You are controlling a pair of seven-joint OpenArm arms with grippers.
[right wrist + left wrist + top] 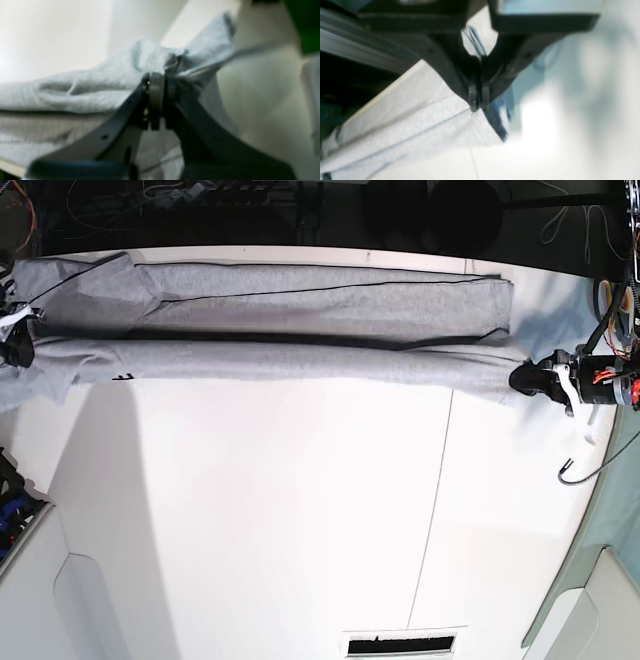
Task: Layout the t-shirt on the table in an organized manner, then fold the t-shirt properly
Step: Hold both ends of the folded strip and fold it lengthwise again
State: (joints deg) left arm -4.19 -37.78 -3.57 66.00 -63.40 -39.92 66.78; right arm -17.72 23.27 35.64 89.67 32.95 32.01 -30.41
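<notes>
Right tool (157, 82) pinches bunched t-shirt (300, 330); left tool (478, 105) clamps hem; all views show table (300, 510).

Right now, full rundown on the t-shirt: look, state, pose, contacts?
The t-shirt is heather-grey knit cotton by the look, stretched into a long band across the far part of the white table, folded lengthwise into two overlapping layers with a dark crease between. A scrap of black lettering shows near one end. The left gripper is shut on one end, the right gripper is shut on bunched fabric at the other. Its front layer is stretched above the tabletop between them.
</notes>
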